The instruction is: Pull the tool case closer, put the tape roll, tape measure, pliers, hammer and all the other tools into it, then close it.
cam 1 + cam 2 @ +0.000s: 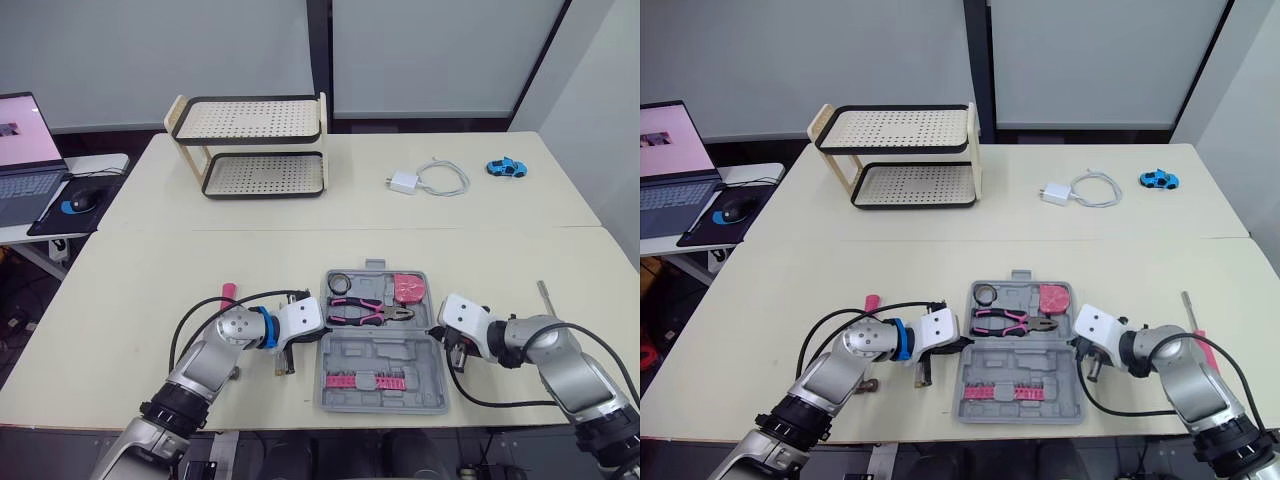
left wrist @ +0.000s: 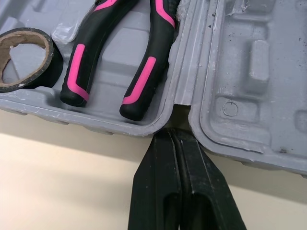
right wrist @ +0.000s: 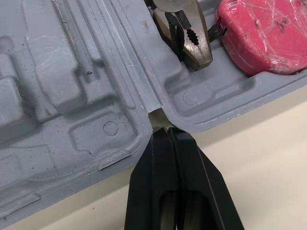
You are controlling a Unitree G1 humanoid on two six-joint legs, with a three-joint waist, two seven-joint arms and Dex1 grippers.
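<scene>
Two fingers-together tools: left tool (image 2: pixel 173 136), right tool (image 3: pixel 165 132) at opposite tool case (image 1: pixel 385 352) hinge ends.

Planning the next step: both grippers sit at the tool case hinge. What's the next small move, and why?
Probably back the right gripper off the tool case and reach for the pink-handled tool beside that arm. The case already sits near the table edge with tape roll, pliers and tape measure in; that tool lies outside.

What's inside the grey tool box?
The tool case holds a black tape roll, pink-handled pliers and a pink tape measure in its far half, and a row of pink bits in its near half. Whatever lies beneath the pliers is covered.
</scene>
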